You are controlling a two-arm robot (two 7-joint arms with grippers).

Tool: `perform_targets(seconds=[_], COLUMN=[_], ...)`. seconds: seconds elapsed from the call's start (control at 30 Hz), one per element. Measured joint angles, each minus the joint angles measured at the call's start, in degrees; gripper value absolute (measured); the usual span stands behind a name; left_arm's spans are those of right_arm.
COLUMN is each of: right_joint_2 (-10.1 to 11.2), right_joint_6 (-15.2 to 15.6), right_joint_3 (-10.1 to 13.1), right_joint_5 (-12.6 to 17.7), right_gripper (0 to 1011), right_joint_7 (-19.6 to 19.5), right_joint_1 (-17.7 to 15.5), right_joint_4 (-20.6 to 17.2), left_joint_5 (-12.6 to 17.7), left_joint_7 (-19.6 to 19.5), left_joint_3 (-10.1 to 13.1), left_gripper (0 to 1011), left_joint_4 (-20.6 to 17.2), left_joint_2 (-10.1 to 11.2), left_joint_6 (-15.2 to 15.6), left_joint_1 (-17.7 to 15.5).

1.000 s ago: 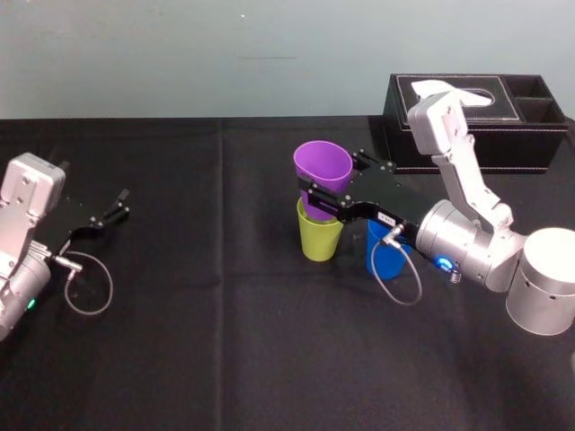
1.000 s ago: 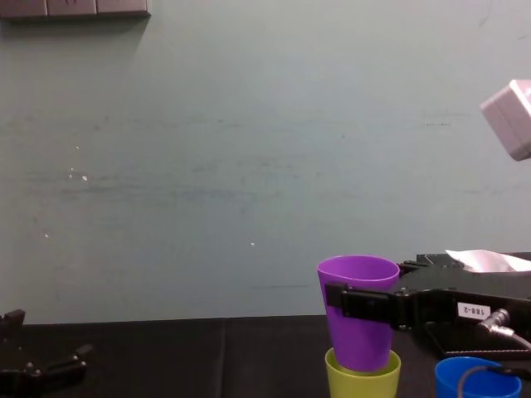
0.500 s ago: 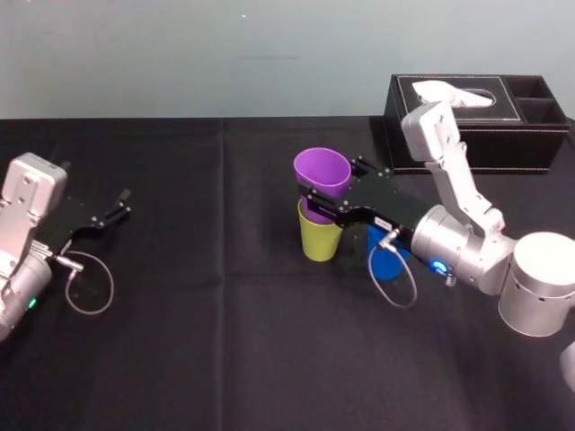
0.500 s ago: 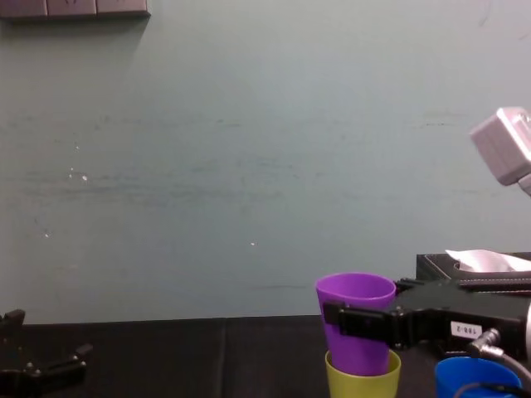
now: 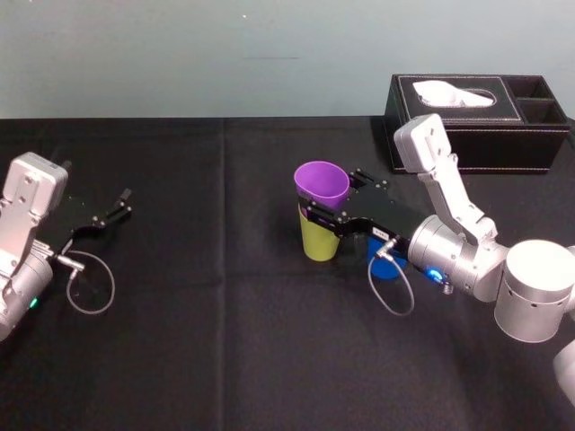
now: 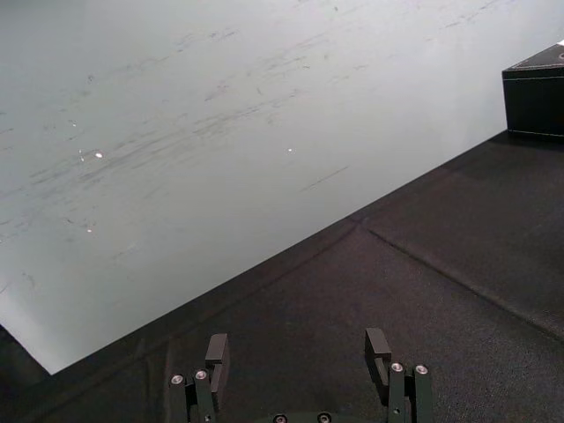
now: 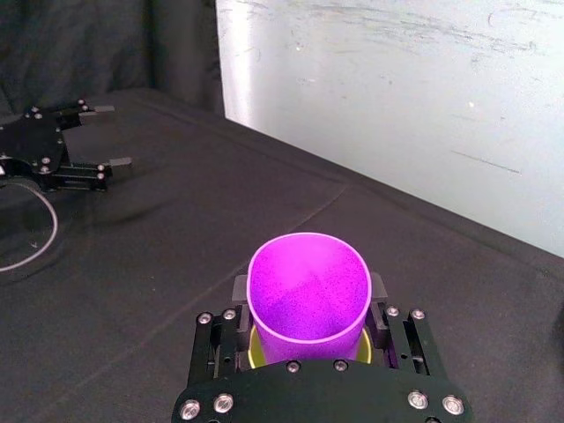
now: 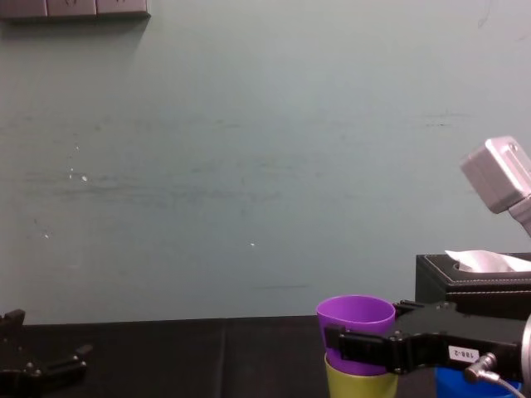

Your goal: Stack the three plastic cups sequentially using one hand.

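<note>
Black counter [image 5: 180, 350], three cups mid-frame: right pincer [image 5: 334, 199] clamps purple cup [image 5: 321, 182] nested in yellow-green cup [image 5: 316, 242], half-hiding blue cup [image 5: 391, 269]; left pincer [image 5: 112, 208] gapes at left.

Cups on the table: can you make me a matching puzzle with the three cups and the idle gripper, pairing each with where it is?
1 purple cup. 2 yellow-green cup. 3 blue cup. 4 left gripper.
A open, parked at left. B holding the purple cup inside it. C clamped in the right gripper. D alone, right of the stack.
Pairs: 1-C, 2-B, 3-D, 4-A.
</note>
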Motion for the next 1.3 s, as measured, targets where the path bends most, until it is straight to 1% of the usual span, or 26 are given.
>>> perform_targets(seconds=[0.4, 0.87, 1.1, 1.13, 1.2, 1.3], right_joint_2=[-0.4, -0.6, -0.5, -0.5, -0.5, -0.5], right_joint_6=[-0.4, -0.4, -0.4, -0.4, -0.4, -0.4], right_joint_3=[0.0, 0.1, 0.1, 0.1, 0.1, 0.1], right_joint_5=[-0.9, -0.9, -0.9, -0.9, -0.9, -0.9], right_gripper=[726, 728, 915, 926, 990, 1002], right_joint_7=[0.0, 0.2, 0.2, 0.2, 0.2, 0.2], right_joint_1=[0.1, 0.1, 0.1, 0.1, 0.1, 0.1], right_joint_4=[1.1, 1.3, 1.3, 1.3, 1.3, 1.2], left_joint_5=[0.0, 0.0, 0.0, 0.0, 0.0, 0.0], left_joint_7=[0.0, 0.0, 0.0, 0.0, 0.0, 0.0], left_joint_3=[0.0, 0.0, 0.0, 0.0, 0.0, 0.0], left_gripper=[1011, 1012, 1011, 1011, 1011, 1011], left_joint_4=[0.0, 0.0, 0.0, 0.0, 0.0, 0.0], left_joint_2=[0.0, 0.0, 0.0, 0.0, 0.0, 0.0], left_joint_6=[0.0, 0.0, 0.0, 0.0, 0.0, 0.0], left_joint_1=[0.0, 0.0, 0.0, 0.0, 0.0, 0.0])
